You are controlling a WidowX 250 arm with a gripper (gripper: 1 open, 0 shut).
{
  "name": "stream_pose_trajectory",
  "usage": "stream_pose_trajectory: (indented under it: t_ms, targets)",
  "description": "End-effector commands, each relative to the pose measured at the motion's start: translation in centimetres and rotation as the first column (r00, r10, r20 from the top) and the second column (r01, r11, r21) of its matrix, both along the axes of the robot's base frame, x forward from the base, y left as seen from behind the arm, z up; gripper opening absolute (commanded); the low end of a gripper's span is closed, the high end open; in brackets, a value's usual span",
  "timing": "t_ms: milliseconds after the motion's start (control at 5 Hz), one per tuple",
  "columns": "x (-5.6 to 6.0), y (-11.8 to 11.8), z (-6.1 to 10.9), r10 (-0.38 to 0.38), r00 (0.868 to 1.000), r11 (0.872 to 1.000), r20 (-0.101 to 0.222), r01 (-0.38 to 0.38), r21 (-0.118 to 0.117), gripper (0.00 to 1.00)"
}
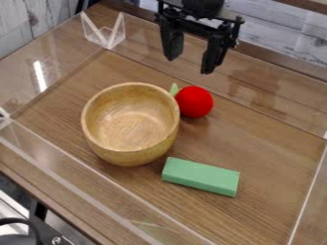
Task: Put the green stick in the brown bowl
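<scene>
The green stick [201,176], a flat mint-green block, lies on the wooden table just right of and in front of the brown bowl [130,122]. The bowl is round, light wood, and holds nothing. My gripper [192,54] hangs high at the back, well above and behind both, with its black fingers [212,57] spread apart and nothing between them.
A red ball [194,101] with a green leaf rests against the bowl's right rim. Clear plastic walls [52,67] fence the tabletop on all sides. A clear angled stand [102,32] sits at the back left.
</scene>
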State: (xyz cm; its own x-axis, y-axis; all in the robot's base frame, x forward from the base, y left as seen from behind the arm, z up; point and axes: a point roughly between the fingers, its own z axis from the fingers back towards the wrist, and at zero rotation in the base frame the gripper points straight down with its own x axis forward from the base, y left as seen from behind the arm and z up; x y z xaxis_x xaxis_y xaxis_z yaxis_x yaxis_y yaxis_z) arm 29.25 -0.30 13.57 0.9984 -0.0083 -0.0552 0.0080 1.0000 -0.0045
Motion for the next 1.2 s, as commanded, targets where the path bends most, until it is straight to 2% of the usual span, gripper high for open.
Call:
stream_pose_trajectory:
  t_ms: [0,200,400,600,800,1000]
  targets:
    - [-0.7,0.2,-0.9,-0.223,0.975,0.975,-0.023,0.223,-0.009,1.0]
    - [-1.9,-1.6,-1.5,-0.44,0.898,0.898,-0.022,0.44,-0.011,1.0]
    - [-3.0,-3.7,-2.2,-0.624,0.781,0.781,-0.003,0.624,-0.002,1.0]
    - [-4.0,-4.5,-3.6,-0.798,0.603,0.603,0.01,0.798,0.013,1.0]
    - [-5.0,-5.3,-4.8,-0.907,0.422,0.422,0.019,0.906,0.034,1.0]
    - [-5.2,-5.0,-5.9,-0.932,0.362,0.362,0.023,0.93,0.056,1.0]
